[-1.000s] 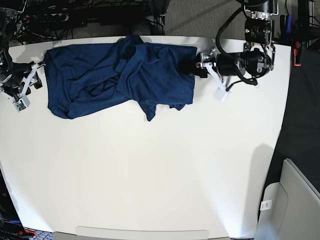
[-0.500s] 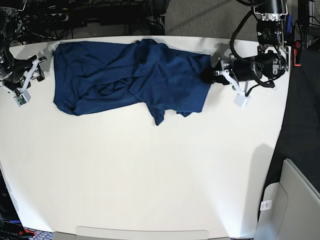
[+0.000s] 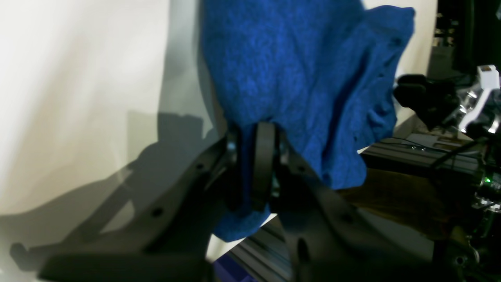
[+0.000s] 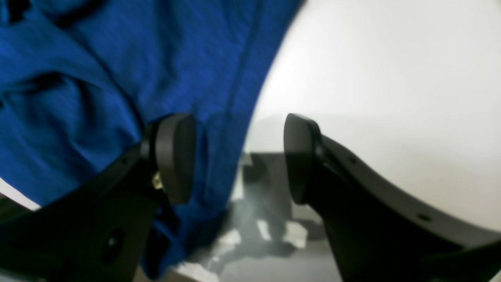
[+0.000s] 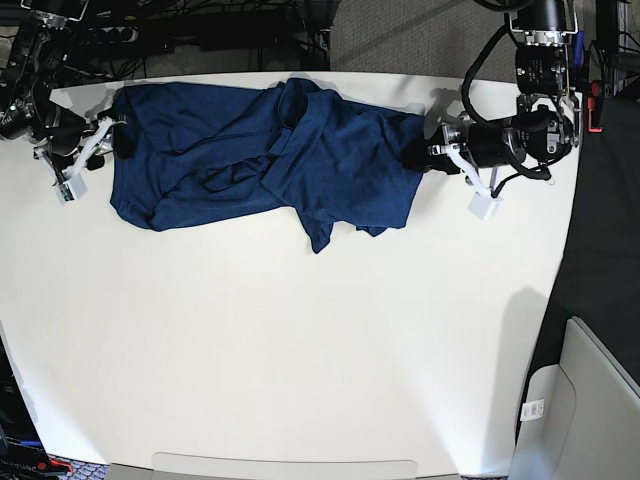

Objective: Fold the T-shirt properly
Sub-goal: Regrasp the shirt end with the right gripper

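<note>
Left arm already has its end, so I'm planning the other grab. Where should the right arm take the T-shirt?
Take the T-shirt further in from its free edge lying below the open right gripper jaws, coming in low from the table's end: only a thin flat layer lies there.

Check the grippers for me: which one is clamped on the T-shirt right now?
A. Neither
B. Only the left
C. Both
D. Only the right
B: the left gripper is pinched shut on a fold of the T-shirt, while the right gripper stands open at the shirt's other edge, above the cloth, with none between its fingers yet.
</note>
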Available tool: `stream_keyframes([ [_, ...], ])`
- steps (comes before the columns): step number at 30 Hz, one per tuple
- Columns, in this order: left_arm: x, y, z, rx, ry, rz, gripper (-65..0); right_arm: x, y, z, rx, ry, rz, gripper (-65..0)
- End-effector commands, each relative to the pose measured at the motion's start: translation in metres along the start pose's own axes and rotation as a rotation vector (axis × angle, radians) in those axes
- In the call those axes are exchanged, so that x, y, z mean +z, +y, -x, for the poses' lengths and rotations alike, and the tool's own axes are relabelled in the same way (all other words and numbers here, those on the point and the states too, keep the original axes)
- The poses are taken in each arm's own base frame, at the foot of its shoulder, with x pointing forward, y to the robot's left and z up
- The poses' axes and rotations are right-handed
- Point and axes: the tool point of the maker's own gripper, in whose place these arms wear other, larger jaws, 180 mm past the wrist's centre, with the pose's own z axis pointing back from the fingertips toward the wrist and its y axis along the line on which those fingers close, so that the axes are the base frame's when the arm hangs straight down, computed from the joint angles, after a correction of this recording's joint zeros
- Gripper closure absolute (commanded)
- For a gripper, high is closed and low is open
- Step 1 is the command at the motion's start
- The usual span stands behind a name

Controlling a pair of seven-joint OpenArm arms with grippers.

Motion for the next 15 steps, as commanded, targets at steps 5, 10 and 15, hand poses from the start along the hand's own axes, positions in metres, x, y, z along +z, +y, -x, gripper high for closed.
stream_keyframes([
  [5,0.004,-0.009,-0.008,-0.009,-0.019,0.030,-0.4,-0.016,0.026,0.020,-0.044,0.085,-0.058,-33.6],
  [10,0.004,-0.009,-0.008,-0.009,-0.019,0.030,-0.4,-0.025,0.053,0.013,-0.088,0.045,-0.147,-33.6],
  [15,0.004,-0.009,-0.008,-0.009,-0.019,0.030,-0.4,-0.035,0.078,0.006,-0.123,0.020,-0.211,-33.6],
])
